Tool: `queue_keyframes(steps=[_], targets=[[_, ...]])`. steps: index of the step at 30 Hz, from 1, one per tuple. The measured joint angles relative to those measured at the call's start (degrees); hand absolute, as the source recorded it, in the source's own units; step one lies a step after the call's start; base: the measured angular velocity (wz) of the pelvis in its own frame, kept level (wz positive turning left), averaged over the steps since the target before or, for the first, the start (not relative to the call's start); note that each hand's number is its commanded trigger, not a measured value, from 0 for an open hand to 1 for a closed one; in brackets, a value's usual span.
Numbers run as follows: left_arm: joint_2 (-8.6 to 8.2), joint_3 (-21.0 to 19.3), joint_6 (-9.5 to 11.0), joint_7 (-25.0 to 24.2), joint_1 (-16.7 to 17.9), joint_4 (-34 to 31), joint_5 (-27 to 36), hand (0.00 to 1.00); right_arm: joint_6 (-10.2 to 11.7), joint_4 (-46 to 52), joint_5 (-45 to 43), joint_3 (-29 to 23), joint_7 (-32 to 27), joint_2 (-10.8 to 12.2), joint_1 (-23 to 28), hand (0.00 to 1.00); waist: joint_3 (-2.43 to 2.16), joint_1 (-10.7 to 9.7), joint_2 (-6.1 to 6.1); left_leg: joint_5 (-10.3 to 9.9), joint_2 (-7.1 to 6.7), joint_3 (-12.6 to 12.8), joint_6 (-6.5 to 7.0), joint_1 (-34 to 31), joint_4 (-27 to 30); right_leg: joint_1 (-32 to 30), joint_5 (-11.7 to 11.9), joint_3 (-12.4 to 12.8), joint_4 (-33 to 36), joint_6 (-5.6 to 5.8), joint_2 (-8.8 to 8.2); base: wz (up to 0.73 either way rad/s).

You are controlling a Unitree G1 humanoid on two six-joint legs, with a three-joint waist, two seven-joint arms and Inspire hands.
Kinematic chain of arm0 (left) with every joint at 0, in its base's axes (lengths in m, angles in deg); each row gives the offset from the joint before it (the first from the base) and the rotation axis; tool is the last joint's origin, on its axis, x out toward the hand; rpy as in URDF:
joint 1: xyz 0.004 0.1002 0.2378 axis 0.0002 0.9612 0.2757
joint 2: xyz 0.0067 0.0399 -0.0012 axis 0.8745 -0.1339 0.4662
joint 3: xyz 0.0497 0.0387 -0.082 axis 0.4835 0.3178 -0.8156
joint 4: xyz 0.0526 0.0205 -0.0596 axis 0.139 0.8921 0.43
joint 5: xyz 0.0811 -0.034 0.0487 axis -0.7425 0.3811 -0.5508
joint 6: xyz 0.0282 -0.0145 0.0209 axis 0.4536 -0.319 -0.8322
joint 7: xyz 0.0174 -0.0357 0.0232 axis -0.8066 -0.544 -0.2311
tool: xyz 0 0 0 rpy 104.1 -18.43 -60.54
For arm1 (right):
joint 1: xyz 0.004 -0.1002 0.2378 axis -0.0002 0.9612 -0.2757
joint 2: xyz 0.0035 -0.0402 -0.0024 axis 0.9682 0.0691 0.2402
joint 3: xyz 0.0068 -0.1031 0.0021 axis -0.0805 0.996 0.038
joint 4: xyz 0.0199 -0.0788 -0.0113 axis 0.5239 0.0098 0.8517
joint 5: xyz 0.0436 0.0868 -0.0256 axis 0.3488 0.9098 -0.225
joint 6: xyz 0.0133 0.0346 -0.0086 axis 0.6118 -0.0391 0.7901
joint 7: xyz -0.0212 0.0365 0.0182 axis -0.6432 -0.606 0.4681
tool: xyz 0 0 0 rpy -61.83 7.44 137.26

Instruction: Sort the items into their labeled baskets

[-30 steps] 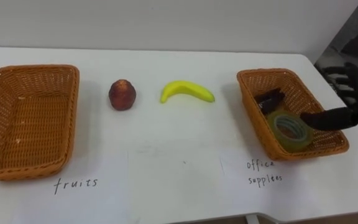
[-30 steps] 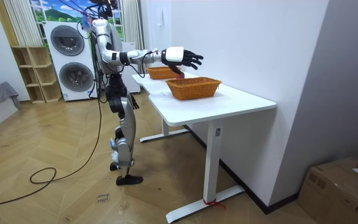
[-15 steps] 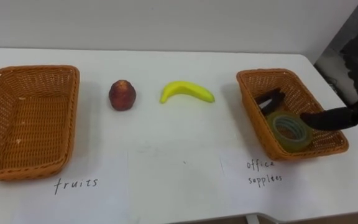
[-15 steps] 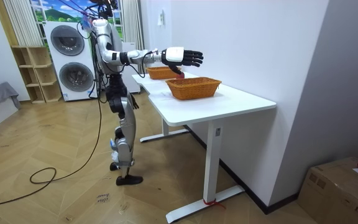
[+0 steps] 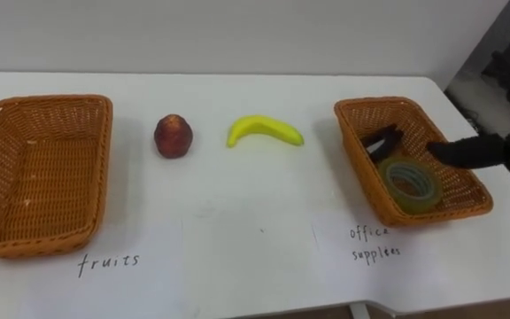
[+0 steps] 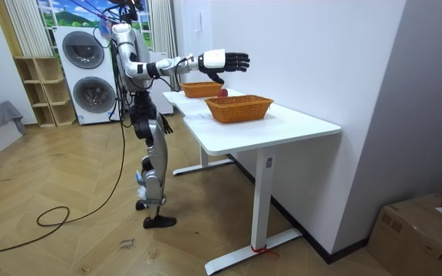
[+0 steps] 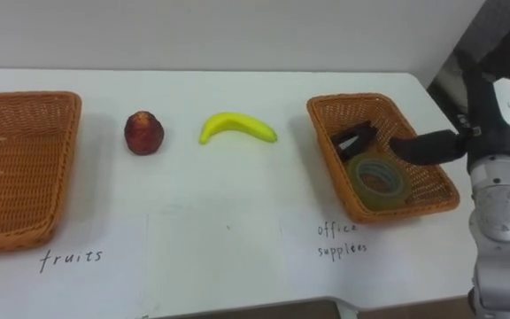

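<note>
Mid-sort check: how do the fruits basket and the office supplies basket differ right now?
Contents: the fruits basket is empty, while the office supplies basket holds a tape roll and a small dark item.
Position: the fruits basket sits at the table's left and the office supplies basket at its right, with the open right hand above its right side.
Both are brown rectangular wicker with a handwritten label in front.

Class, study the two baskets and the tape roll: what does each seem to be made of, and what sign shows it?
Left basket and right basket: woven wicker or rattan, matte brown; crossing strands show in the walls. Tape roll: probably clear plastic film, glossy, greenish; the basket shows faintly through it.
</note>
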Motion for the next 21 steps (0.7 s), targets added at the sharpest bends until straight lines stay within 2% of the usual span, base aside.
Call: queue_keyframes(steps=[6, 7, 9, 14, 21], targets=[[0.37, 0.1, 0.0, 0.0, -0.2, 0.0, -0.1, 0.0, 0.0, 0.7, 3.4, 0.2, -1.0, 0.0, 0.0, 0.0, 0.03, 1.0, -0.27, 0.0, -0.09, -0.1, 0.01, -0.3, 0.3, -0.1, 0.0, -0.6, -0.1, 0.01, -0.16, 0.03], [0.39, 0.0, 0.0, 0.0, -0.4, 0.0, -0.1, 0.0, 0.0, 0.7, 3.4, 0.2, -1.0, 0.0, -0.3, 0.0, -0.09, 1.4, -0.52, 0.0, -0.12, -0.4, 0.01, -0.7, 0.4, -0.2, 0.0, -0.8, 0.0, 0.01, -0.23, 0.05], [0.39, 0.0, 0.0, 0.0, -0.8, 0.0, -0.1, 0.0, 0.0, 0.7, 3.3, 0.3, -1.0, 0.0, -1.5, 0.0, 0.13, 1.8, -0.48, 0.0, -0.12, -0.5, 0.02, -0.7, 0.5, -0.3, 0.0, -0.9, 0.0, 0.01, -0.24, 0.04], [0.52, 0.4, 0.0, 0.0, -1.9, 0.3, 0.0, 0.0, 0.0, 0.7, 3.3, 0.5, -1.0, 0.0, -4.3, 0.0, 0.27, 2.3, -0.71, 0.0, -0.17, -1.5, 0.01, -1.3, 0.5, -0.4, -0.1, -2.0, -0.1, -0.06, -0.29, 0.1], [0.46, 1.2, 0.0, 0.1, -1.2, 0.7, 0.1, 0.0, 0.1, 0.7, 5.3, 5.2, -1.3, 0.0, -6.4, 0.0, 0.06, 4.0, -1.32, 0.0, -0.04, -1.7, -0.03, -1.0, 0.6, -0.3, -0.2, -2.4, -0.2, -0.11, -0.25, 0.01]])
